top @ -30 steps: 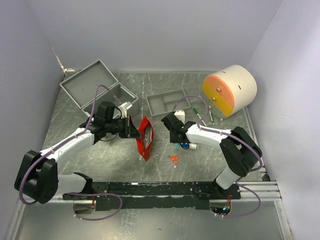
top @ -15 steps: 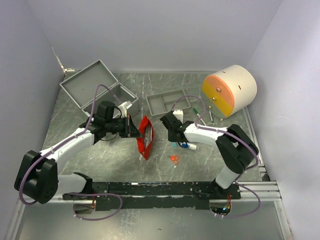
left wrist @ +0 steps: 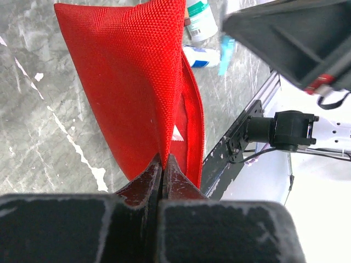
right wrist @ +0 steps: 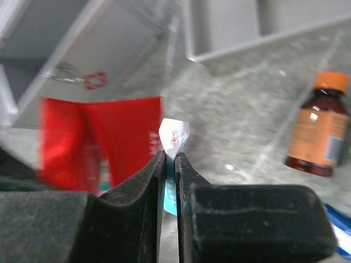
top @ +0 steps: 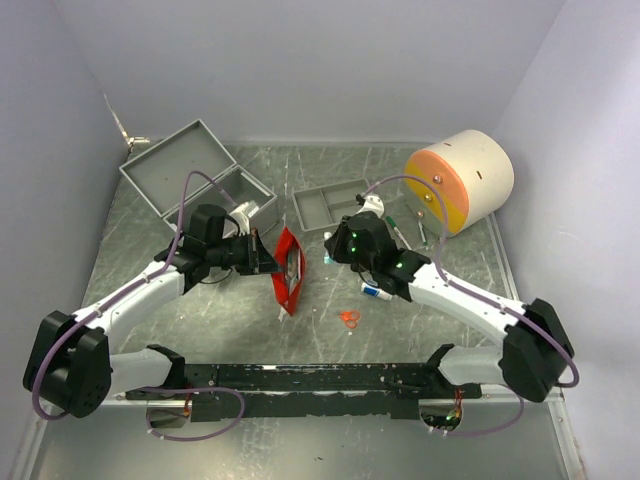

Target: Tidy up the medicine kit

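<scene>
The left pincer [left wrist: 163, 167] clamps the red pouch [left wrist: 126, 76] by its edge, standing it upright, apparently so the right pincer [right wrist: 170, 160], clamped on a small crimped tube [right wrist: 174, 133], can load it.

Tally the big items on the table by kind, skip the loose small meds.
Grey metal medicine kit: 1
Grey divided tray: 1
Red pouch: 1
Cream cylinder with orange end: 1
Total: 4

Overhead view looks down; both wrist views (close up) share the red pouch [top: 289, 270].
</scene>
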{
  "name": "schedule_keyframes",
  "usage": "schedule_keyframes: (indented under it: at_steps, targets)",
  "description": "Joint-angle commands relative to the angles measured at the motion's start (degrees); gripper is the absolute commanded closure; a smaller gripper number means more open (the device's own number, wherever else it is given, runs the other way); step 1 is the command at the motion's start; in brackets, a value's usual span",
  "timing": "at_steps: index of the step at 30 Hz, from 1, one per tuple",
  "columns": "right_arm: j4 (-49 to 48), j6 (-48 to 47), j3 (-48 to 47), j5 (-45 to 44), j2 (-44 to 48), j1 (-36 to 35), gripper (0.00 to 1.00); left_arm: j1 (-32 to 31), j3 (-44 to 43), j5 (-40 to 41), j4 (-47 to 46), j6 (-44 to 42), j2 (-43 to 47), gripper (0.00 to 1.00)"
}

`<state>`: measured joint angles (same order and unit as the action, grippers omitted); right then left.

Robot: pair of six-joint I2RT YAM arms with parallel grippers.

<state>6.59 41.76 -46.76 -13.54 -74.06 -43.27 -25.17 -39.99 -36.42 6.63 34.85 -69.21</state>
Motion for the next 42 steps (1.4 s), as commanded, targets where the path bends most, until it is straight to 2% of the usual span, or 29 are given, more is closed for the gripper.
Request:
schedule_keyframes:
  at_steps: [1,6,14,25,31,42]
  targets:
    - [-10.3,1.2,1.1,4.4,4.7,-2.0,0.88,-0.1,0.3,0.5,-3.3,0.5,1.6,0.93]
    - [-12.8,1.6,-1.0,3.9,4.2,-6.5,0.87,-0.1,0.4,0.5,-3.7,0.9,1.7,0.93]
    - [-11.5,3.5,-3.9,-3.9,-1.6,-13.3,0.87,-0.1,0.6,0.8,-4.0,1.5,1.8,0.93]
    - [-7.7,4.7,-5.7,-7.3,-6.3,-13.8,0.84,-0.1,0.7,0.3,-4.1,1.5,1.6,0.93]
    - [-6.8,4.8,-7.0,-7.0,-7.5,-13.8,0.75,-0.1,0.8,0.3,-4.4,1.3,1.9,0.93]
    - [-4.4,3.3,-6.6,-8.6,-2.6,-13.8,0.70,-0.1,0.5,1.1,-3.7,1.0,2.0,0.93]
